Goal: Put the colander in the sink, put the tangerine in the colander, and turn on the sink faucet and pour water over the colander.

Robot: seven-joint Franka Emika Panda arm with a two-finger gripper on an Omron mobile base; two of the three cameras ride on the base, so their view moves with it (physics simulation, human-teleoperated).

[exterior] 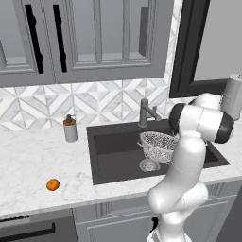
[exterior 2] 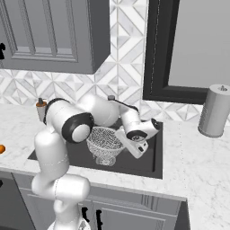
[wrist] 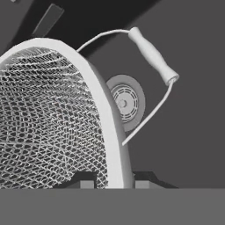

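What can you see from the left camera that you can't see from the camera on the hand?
Left base view: the tangerine on the counter, the sink faucet and a soap pump bottle. Hand view: the gripper shut on the colander's rim, and the colander's wire handle. Both show the colander, the dark sink and its drain.

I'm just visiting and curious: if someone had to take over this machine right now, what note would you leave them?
End effector: shut on the colander rim, holding it tilted over the sink basin near the drain.
Tangerine: on the counter, left of the sink.
Sink faucet: behind the basin, no water seen.
Done: colander brought to the sink.
Left: set it down and release, put the tangerine in, turn on the water.
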